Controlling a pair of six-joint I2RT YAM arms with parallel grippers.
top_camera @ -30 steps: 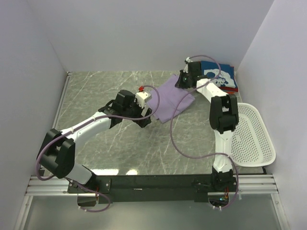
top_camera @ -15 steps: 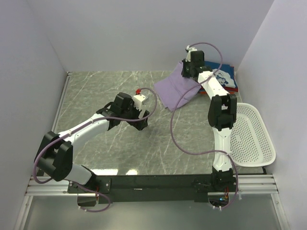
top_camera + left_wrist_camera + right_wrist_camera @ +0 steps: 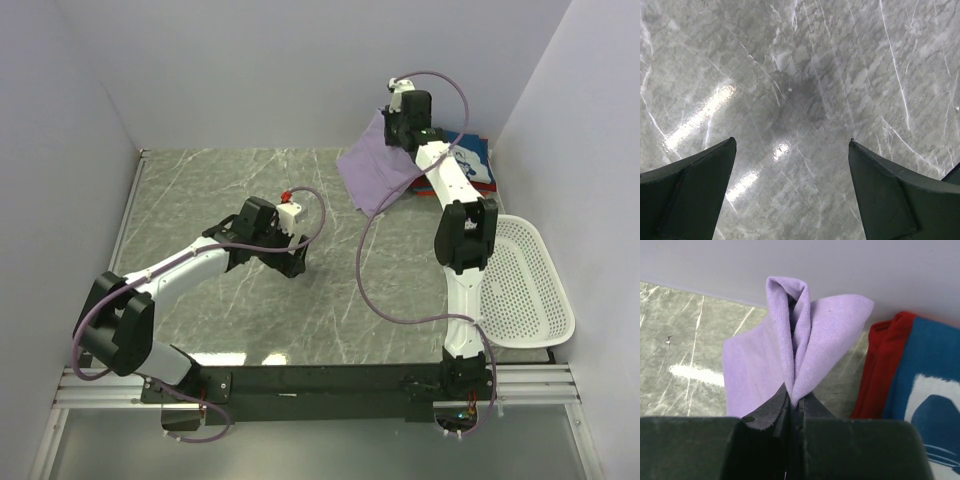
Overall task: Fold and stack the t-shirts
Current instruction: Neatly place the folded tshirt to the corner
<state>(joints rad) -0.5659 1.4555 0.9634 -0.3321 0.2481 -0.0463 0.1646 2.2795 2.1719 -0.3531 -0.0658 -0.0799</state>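
Pinching the lavender t-shirt (image 3: 830, 335) aloft, the right fingers (image 3: 767, 412) seemed mid-stacking. It needed lowering onto the navy t-shirt (image 3: 935, 355); left fingers (image 3: 695, 170) hung spread.

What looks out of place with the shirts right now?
Only the lavender t-shirt: it hangs bunched and skewed from the shut right gripper beside the blue-and-red shirt stack, not lying flat. The open left gripper holds nothing. Nothing looks spilled or damaged.

I see my left arm (image 3: 190, 262) and right arm (image 3: 462, 310): white links, black joints, each with a looping purple cable (image 3: 359, 262). The fingers (image 3: 890, 195) are dark wedges.
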